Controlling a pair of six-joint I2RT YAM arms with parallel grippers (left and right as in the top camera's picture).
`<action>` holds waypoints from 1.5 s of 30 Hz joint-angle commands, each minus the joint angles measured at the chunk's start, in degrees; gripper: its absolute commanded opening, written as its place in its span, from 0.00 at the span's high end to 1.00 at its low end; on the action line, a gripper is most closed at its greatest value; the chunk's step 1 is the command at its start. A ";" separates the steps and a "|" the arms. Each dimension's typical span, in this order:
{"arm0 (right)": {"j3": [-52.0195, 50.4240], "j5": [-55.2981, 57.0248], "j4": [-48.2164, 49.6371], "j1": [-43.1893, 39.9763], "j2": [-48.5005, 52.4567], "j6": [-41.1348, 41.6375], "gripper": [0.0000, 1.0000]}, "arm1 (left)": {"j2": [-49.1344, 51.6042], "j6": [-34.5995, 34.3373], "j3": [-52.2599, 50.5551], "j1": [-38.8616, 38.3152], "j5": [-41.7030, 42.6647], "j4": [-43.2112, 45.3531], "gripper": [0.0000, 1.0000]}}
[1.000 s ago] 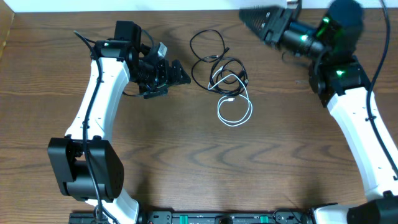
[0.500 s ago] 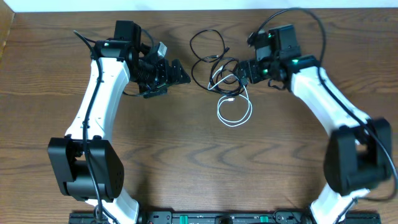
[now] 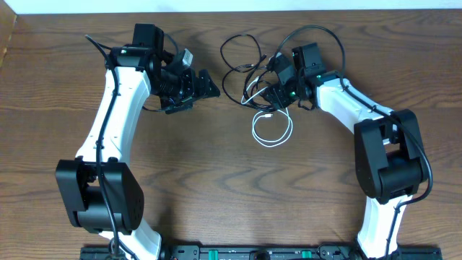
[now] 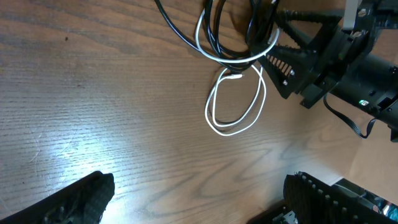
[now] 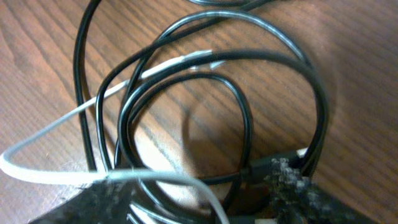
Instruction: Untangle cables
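Grasping seems the step in hand: tangled cables [image 3: 254, 85] lie on the desk [image 3: 216, 188], right gripper [image 3: 273, 88] straddling their right edge with parted jaws, left gripper [image 3: 204, 85] off their left side, jaws wide, empty; next, pinch one strand and draw it clear.

The table [image 3: 216, 188] is of brown wood, with a dark wavy grain that runs mostly from side to side in the overhead view. Its surface is a little shiny: in the left wrist view a pale glare [image 4: 68, 140] lies on the wood at the left side. Along the far edge of the table a narrow white strip [image 3: 144, 6] shows (a wall or a board, one cannot tell which). At the near edge, at the bottom of the overhead view, a black bar [image 3: 180, 252] lies across, and it carries some small green parts [image 3: 216, 253]. In the right wrist view the same wood fills the background.
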 commanded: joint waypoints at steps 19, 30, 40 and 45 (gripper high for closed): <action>0.20 1.22 3.30 0.15 -5.68 18.27 0.99 | 0.33 -0.26 -0.24 -0.04 -0.90 -0.09 0.07; 0.20 -12.96 5.42 -0.72 -28.24 44.00 0.99 | 0.33 -0.26 -0.24 -0.04 -0.90 0.66 0.07; 0.20 -18.40 19.34 -0.72 -37.44 53.07 0.99 | 0.33 -0.26 -0.24 -0.04 -0.92 0.76 0.07; 0.20 -19.80 30.12 -0.72 -37.68 55.71 0.99 | 0.33 -0.26 -0.24 -0.04 -0.90 0.74 0.07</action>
